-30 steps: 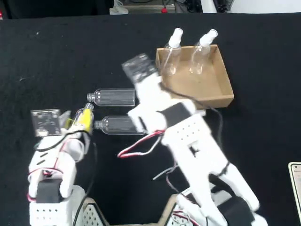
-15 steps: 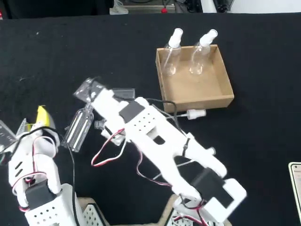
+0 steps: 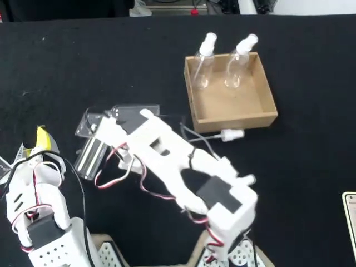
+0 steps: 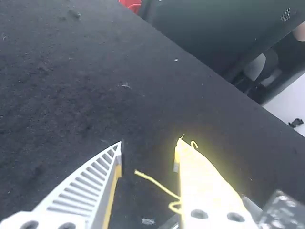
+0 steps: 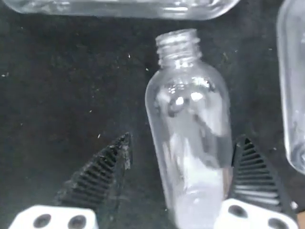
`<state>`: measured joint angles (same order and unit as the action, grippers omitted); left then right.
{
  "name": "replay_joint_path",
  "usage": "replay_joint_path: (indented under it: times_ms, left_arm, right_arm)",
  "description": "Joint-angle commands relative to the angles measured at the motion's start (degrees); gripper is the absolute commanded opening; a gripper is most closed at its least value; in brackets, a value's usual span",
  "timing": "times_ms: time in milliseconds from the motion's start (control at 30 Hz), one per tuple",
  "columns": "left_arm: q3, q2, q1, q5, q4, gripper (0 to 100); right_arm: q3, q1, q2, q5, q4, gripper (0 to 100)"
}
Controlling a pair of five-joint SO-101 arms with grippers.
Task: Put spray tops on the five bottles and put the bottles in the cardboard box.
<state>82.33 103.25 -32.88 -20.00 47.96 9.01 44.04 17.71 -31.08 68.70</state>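
counting two capped bottles (image 3: 203, 61) standing in the box (image 3: 261, 119), i'd say three are left: right gripper (image 5: 185, 140) has its fingers spread around one topless bottle (image 5: 190, 109) lying on the tabletop (image 3: 311, 167), left gripper (image 4: 148, 145) released, empty.

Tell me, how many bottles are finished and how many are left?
Done: two capped bottles stand in the cardboard box. In hand: the right gripper is open around a topless bottle lying on the table. Left: all three topless bottles need tops and boxing; one spray top lies beside the box.
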Motion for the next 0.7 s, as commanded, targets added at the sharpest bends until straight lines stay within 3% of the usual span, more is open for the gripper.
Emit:
replay_joint_path:
  times_ms: [0,200,400,533,667]
  left_arm:
    - [-2.7,-0.2,-0.3,-0.7,-1.5,18]
    - [-2.7,-0.2,-0.3,-0.7,-1.5,18]
    - [-2.7,-0.2,-0.3,-0.7,-1.5,18]
    - [-2.7,-0.2,-0.3,-0.7,-1.5,18]
    - [-2.7,-0.2,-0.3,-0.7,-1.5,18]
  right_arm:
    - [-3.3,0.6,2.2,-0.2,0.4,30.9]
    - [-4.4,-2.5,1.3,9.2,3.9,16.2]
    - [-3.0,-9.0,-1.5,25.6,15.4,17.4]
    - [0.1,-10.3,-1.7,25.1,14.1,18.3]
    - [-1.1,-8.1,-1.9,25.9,15.7,32.7]
